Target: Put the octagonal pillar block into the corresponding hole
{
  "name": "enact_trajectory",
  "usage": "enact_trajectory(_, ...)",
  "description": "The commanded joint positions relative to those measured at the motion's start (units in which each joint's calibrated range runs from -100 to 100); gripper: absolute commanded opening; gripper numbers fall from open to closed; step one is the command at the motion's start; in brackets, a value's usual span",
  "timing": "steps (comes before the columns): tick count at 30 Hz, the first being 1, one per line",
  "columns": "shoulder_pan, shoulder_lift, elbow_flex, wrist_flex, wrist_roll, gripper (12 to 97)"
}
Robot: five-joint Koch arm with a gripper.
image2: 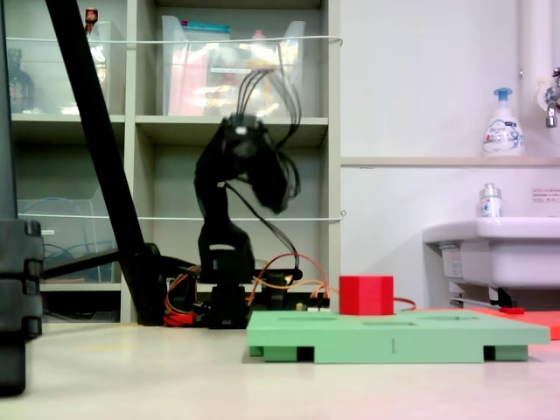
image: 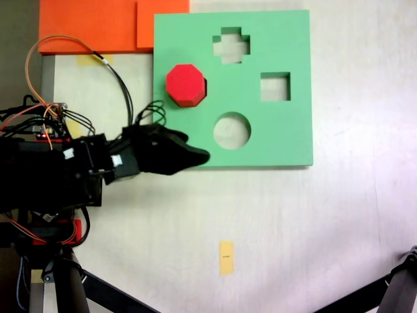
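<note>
- In a fixed view taken from above, a small yellow tape strip (image: 226,257) lies alone on the white worktop (image: 313,222) towards the near edge, with bare surface all round it.
- The gripper (image: 199,156) hangs over the green foam board (image: 287,39), at that board's near-left corner; its dark jaws overlap one another, so I cannot tell whether they are parted or closed, and nothing shows between them.
- In the low fixed view the gripper (image2: 278,203) is raised well above the board (image2: 394,337), leaving open air over it.
- The board holds four cutouts: one round (image: 232,130), one square (image: 275,87), one cross-shaped (image: 231,45), and the corresponding hole (image: 204,86), of which a dark sliver shows.
- One octagonal pillar block (image: 185,84) sits at the board's left edge, upright, over that hole and standing proud of the surface (image2: 366,295); whether it is partly sunk in cannot be told.
- Two orange boards (image: 91,26) lie at the far-left corner, touching the green board's far edge.
</note>
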Motion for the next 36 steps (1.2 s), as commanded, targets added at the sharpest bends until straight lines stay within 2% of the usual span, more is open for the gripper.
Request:
enact_trajectory(1, -1.66, -1.37, 0.64, 17.68, -5.42, 50.7)
enact_trajectory(3, -4.64, -1.37, -2.95, 18.84, -9.33, 50.7)
enact_trajectory(8, -5.81, -1.37, -16.51, 29.34, -15.38, 51.5)
enact_trajectory(12, -6.98, -1.37, -42.43, 66.70, -22.91, 50.9)
enact_trajectory(14, -7.72, -1.37, -53.00, 74.79, -23.30, 50.5)
enact_trajectory(18, -8.64, -1.37, -64.27, 74.79, -23.83, 50.6)
enact_trajectory(23, -9.18, -1.37, -65.16, 74.11, -23.83, 50.6)
enact_trajectory(30, -9.33, -1.37, -65.16, 46.57, -23.79, 50.7)
enact_trajectory(33, -9.43, -1.37, -65.16, 45.22, -23.49, 47.7)
enact_trajectory(36, -9.47, -1.37, -65.16, 45.32, -23.39, 48.7)
